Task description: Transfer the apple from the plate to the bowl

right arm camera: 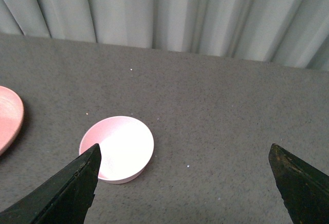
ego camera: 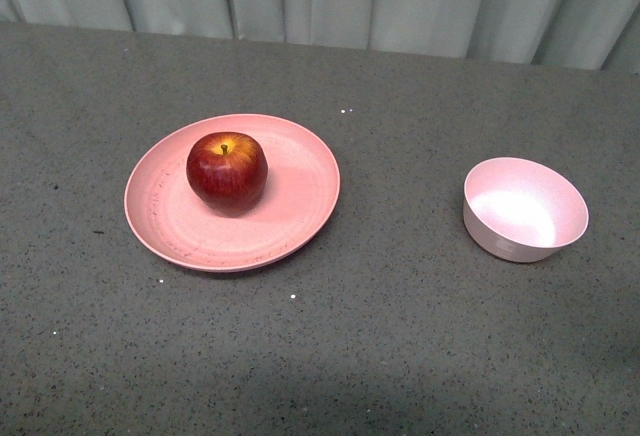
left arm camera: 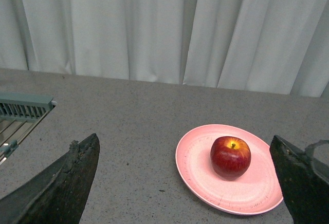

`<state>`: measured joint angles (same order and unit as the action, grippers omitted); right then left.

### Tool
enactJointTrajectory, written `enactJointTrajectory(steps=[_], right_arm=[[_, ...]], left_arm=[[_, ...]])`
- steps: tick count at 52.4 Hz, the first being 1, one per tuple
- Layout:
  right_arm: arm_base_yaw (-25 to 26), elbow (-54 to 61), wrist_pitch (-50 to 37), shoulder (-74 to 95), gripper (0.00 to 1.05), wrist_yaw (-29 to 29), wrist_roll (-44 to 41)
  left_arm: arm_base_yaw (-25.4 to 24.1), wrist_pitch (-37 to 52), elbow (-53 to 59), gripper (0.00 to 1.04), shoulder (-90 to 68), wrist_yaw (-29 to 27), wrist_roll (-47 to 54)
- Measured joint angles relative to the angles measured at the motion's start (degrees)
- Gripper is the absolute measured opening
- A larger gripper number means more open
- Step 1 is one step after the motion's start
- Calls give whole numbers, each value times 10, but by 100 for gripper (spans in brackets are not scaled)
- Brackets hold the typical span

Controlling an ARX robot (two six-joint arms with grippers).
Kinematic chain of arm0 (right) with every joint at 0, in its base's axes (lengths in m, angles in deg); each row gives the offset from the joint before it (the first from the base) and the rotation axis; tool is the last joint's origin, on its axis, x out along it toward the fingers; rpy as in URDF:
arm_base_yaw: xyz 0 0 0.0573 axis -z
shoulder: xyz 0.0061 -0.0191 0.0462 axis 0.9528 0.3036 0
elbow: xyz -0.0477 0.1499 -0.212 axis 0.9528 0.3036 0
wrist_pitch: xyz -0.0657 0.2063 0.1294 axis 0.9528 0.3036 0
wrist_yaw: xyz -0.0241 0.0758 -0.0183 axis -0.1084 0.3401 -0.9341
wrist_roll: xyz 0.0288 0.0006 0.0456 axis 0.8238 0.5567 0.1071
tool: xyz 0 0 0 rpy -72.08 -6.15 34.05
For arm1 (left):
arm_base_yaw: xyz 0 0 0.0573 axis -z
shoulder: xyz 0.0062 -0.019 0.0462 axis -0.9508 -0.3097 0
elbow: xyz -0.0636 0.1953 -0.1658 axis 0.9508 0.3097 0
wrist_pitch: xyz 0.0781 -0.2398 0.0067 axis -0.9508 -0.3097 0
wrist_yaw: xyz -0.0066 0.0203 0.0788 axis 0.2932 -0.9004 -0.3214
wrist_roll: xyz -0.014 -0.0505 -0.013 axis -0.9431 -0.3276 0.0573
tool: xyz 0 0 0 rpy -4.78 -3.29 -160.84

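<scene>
The dark red apple (ego camera: 227, 170) stands upright on the wide salmon-pink plate (ego camera: 170, 226) at the left of the grey table. The small pale pink bowl (ego camera: 524, 209) stands empty at the right, well apart from the plate. Neither arm shows in the front view. In the left wrist view my left gripper (left arm camera: 186, 178) is open and empty, with the apple (left arm camera: 231, 156) and plate (left arm camera: 198, 165) ahead of it, toward one finger. In the right wrist view my right gripper (right arm camera: 186, 178) is open and empty; the bowl (right arm camera: 117, 148) lies ahead beside one finger (right arm camera: 72, 190).
Pale curtains (ego camera: 330, 1) hang behind the table's far edge. A grey slatted rack (left arm camera: 23, 108) shows at the edge of the left wrist view. The plate's rim (right arm camera: 7, 116) shows at the edge of the right wrist view.
</scene>
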<state>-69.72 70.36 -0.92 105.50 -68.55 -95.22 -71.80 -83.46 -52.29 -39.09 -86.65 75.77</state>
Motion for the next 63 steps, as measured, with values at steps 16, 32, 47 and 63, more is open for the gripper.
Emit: enactJointTrajectory(steps=[16, 32, 47, 63], right_arm=[[-67, -182, 23, 374, 95, 30, -60], [-121, -304, 103, 525, 95, 26, -120], [-148, -396, 168, 635, 86, 19, -130], [-151, -446, 215, 685, 30, 7, -130]], left_arm=[[0, 0, 0, 98, 0, 0, 0], [0, 0, 0, 98, 0, 0, 0], [0, 0, 0, 98, 0, 0, 0], [0, 0, 0, 98, 0, 0, 0]])
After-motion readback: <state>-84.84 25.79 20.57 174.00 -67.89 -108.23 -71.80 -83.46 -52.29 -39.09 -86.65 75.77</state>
